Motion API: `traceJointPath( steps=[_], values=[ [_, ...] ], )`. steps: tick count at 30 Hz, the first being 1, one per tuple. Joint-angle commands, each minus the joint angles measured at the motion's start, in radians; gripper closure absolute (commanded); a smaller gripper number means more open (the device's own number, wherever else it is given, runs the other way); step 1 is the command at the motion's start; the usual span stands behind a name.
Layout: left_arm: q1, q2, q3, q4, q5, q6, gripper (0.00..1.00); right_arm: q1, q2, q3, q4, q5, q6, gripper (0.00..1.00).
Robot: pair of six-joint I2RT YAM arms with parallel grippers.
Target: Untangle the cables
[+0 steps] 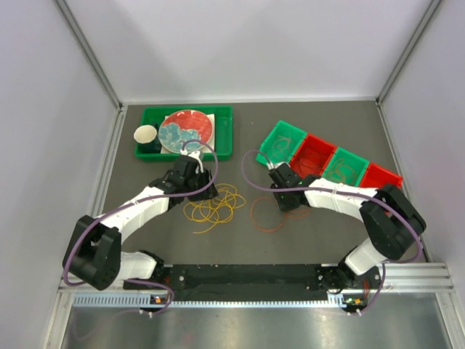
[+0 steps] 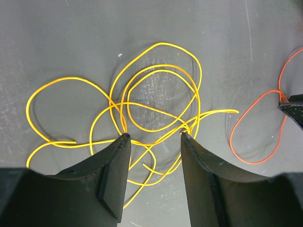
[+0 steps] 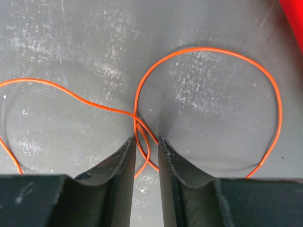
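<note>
A tangle of yellow cables (image 1: 215, 203) lies on the grey table, between the arms. In the left wrist view, its loops (image 2: 163, 44) spread out ahead of my left gripper (image 2: 155, 136). That gripper is open, with its tips above the near strands and nothing pinched. An orange cable (image 1: 263, 218) lies apart to the right. My right gripper (image 1: 283, 202) is lowered onto it. In the right wrist view, the crossing of the orange loops (image 3: 208, 48) sits between the narrowed fingers of the right gripper (image 3: 147, 138), with a gap still showing on both sides of the strands.
A green tray (image 1: 221, 145) at the back left holds a red plate (image 1: 187, 131) and a white cup (image 1: 145, 134). A row of green and red bins (image 1: 312, 156) runs along the back right, close behind the right gripper. White walls stand on three sides.
</note>
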Motion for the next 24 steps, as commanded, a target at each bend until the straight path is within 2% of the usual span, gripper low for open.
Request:
traceJointPath(
  steps=[1, 4, 7, 8, 10, 14, 24],
  values=[
    [0.005, -0.006, 0.017, 0.026, 0.005, 0.007, 0.49, 0.022, 0.032, 0.005, -0.060, 0.061, 0.051, 0.75],
    [0.005, -0.009, 0.017, 0.024, 0.005, 0.008, 0.49, 0.029, 0.041, 0.006, -0.058, 0.066, 0.061, 0.76],
    [0.005, -0.009, 0.019, 0.026, 0.004, 0.007, 0.49, 0.040, 0.055, 0.011, -0.058, 0.061, 0.070, 0.82],
    [0.005, -0.011, 0.019, 0.026, 0.004, 0.005, 0.49, 0.046, 0.065, 0.012, -0.055, 0.061, 0.073, 0.90],
    [0.005, -0.007, 0.020, 0.029, 0.008, 0.004, 0.49, 0.052, 0.078, 0.014, -0.055, 0.063, 0.081, 1.00],
    [0.005, -0.004, 0.024, 0.027, 0.010, 0.007, 0.49, 0.057, 0.061, 0.012, -0.058, 0.070, 0.088, 1.00],
    [0.005, -0.003, 0.033, 0.026, -0.002, 0.005, 0.49, 0.052, -0.227, 0.124, -0.185, 0.230, 0.074, 1.00]
  ],
)
